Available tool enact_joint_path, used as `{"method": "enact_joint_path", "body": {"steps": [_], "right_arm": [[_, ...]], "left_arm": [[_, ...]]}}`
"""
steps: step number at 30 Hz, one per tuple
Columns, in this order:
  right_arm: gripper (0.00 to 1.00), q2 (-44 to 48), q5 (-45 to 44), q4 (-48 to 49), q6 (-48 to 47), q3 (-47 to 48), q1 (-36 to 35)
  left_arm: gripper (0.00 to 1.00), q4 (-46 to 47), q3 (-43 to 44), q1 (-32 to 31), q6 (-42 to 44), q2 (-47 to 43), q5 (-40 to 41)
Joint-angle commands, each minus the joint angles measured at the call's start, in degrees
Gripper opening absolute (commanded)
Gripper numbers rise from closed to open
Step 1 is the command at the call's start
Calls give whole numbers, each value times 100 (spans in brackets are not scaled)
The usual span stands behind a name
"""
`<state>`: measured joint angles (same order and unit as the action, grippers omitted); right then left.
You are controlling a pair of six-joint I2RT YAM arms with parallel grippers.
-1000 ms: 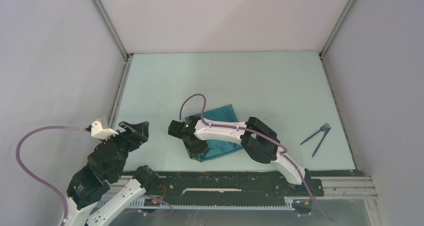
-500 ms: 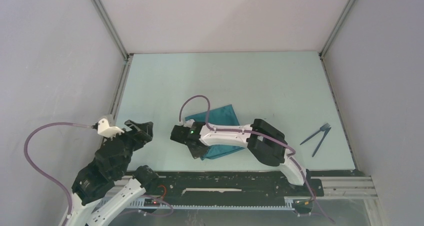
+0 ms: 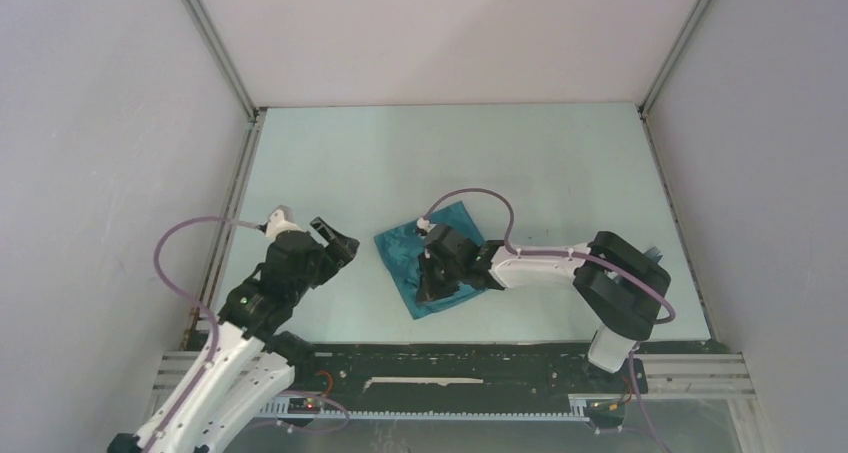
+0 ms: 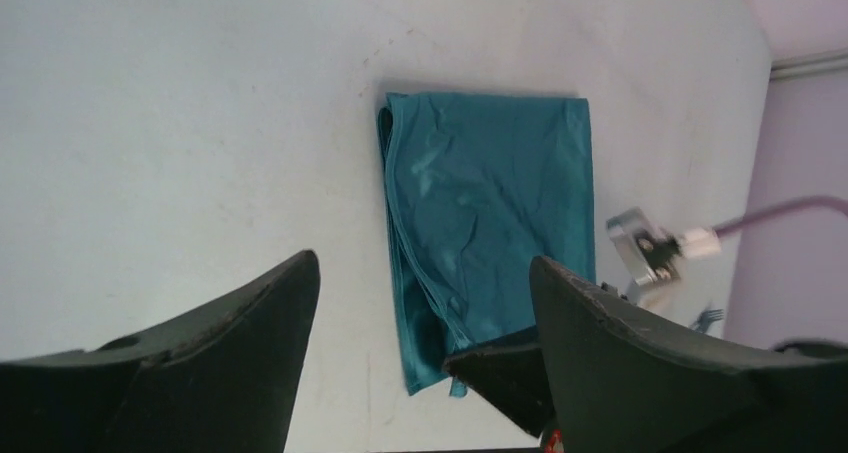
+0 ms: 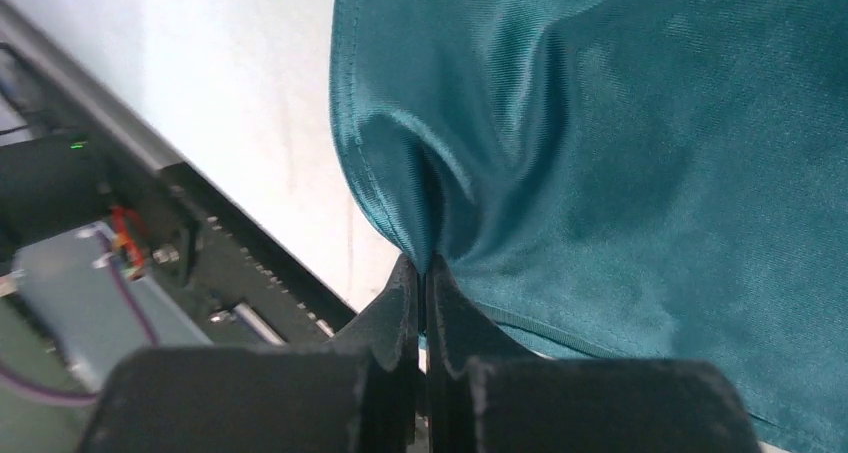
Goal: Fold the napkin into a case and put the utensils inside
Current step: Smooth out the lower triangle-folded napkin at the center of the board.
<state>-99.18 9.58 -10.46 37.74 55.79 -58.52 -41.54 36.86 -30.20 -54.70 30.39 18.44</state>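
Observation:
The teal satin napkin (image 3: 405, 251) lies folded into an oblong on the table, left of centre. It also shows in the left wrist view (image 4: 490, 193) and the right wrist view (image 5: 620, 153). My right gripper (image 3: 430, 283) is shut on the napkin's near edge, and the cloth puckers into the pinch (image 5: 425, 268). My left gripper (image 3: 340, 245) is open and empty, just left of the napkin, with its jaws wide apart (image 4: 420, 273). The utensils are mostly hidden under my right arm's elbow. Only fork tines (image 4: 708, 318) show at the right of the left wrist view.
The pale green table (image 3: 520, 163) is bounded by metal frame rails (image 3: 225, 208) on the left and right. A black base rail (image 3: 450, 363) runs along the near edge. The right arm's purple cable (image 3: 480, 198) arcs above the napkin.
My right gripper has closed on the napkin, and its elbow now covers the utensils. My left arm has reached forward and right, close to the napkin's left side.

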Motion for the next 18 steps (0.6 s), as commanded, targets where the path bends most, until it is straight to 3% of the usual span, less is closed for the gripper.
{"method": "enact_joint_path", "body": {"steps": [1,3,9,18], "right_arm": [[0,450,984,1591,338,-467,190],[0,408,965,1440,219,-403,202],[4,-51,197,-301,-322,406,-15],[43,-691,-1535,-2489,-596,1822,-769]], "left_arm": [[84,1485,-713,1013,-702,507,-2266],[84,1817,-991,1289,-909,684,-2628],[83,1668,-1092,1305,-844,433,-2537],[84,916,-797,1311,-358,-262,-2153]]}}
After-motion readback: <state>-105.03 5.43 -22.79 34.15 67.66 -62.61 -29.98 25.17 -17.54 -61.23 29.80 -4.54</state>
